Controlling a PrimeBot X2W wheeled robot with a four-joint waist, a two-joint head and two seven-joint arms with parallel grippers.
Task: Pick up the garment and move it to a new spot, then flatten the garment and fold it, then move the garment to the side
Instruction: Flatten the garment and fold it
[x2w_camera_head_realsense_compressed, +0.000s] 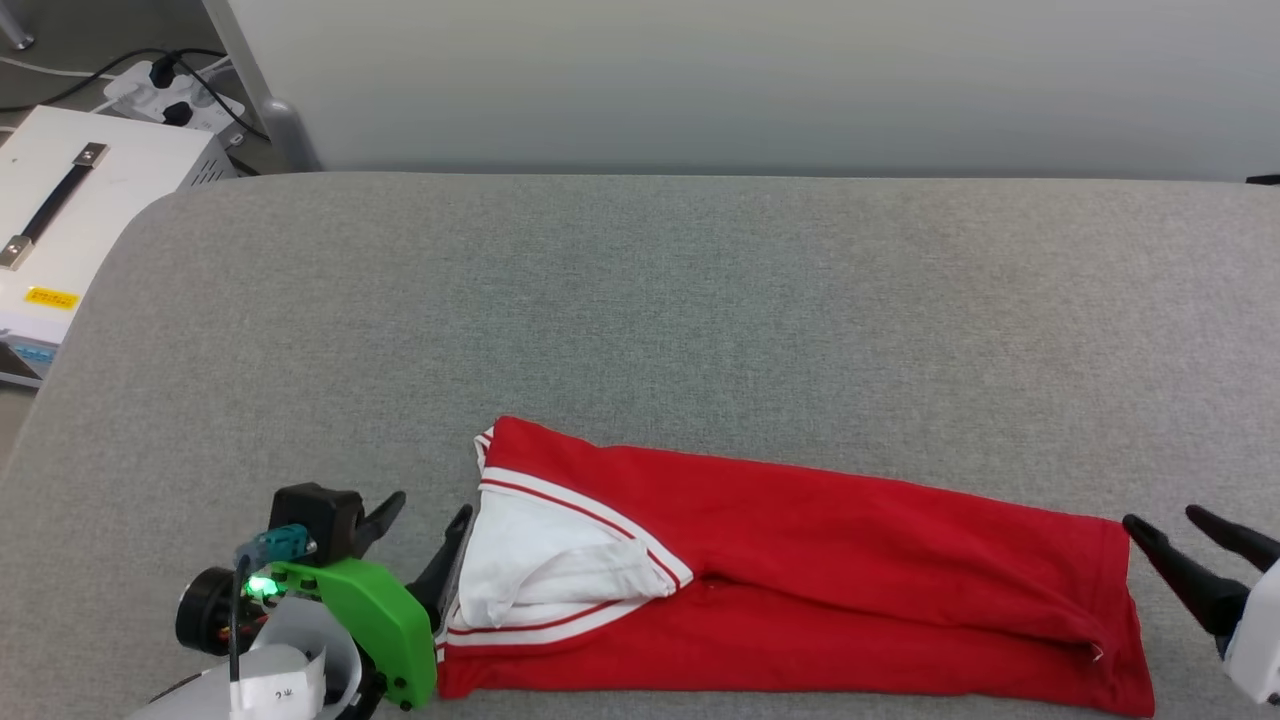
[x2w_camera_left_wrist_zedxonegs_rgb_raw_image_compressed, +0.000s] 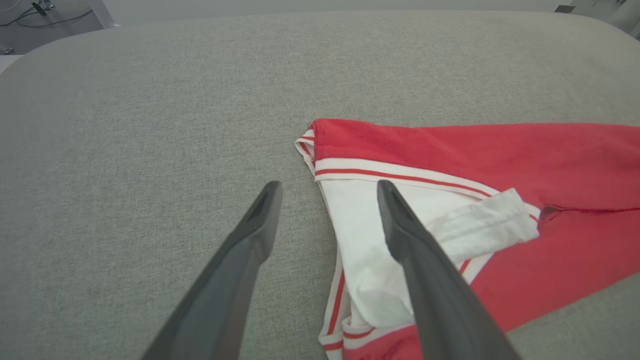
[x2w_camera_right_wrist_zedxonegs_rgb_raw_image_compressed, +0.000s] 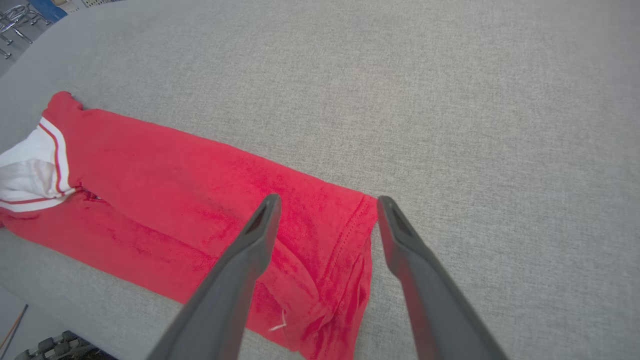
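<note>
The garment (x2w_camera_head_realsense_compressed: 800, 560) lies folded into a long red strip near the grey table's front edge, with a white sleeve and striped trim at its left end. My left gripper (x2w_camera_head_realsense_compressed: 432, 505) stands open at that end, one finger over the sleeve (x2w_camera_left_wrist_zedxonegs_rgb_raw_image_compressed: 370, 235) and the other over bare table; nothing is held between them (x2w_camera_left_wrist_zedxonegs_rgb_raw_image_compressed: 328, 185). At the strip's right end my right gripper (x2w_camera_head_realsense_compressed: 1160, 516) is open just past the hem. In the right wrist view its fingers straddle the hem corner (x2w_camera_right_wrist_zedxonegs_rgb_raw_image_compressed: 360, 225) of the garment (x2w_camera_right_wrist_zedxonegs_rgb_raw_image_compressed: 175, 190), and the gripper (x2w_camera_right_wrist_zedxonegs_rgb_raw_image_compressed: 328, 198) holds nothing.
The grey padded table (x2w_camera_head_realsense_compressed: 640, 300) stretches wide behind the garment, with a rounded corner at the left. Off that corner sit a white box with a black handle (x2w_camera_head_realsense_compressed: 70, 210) and a power strip (x2w_camera_head_realsense_compressed: 175, 95). A pale wall (x2w_camera_head_realsense_compressed: 760, 80) runs along the back.
</note>
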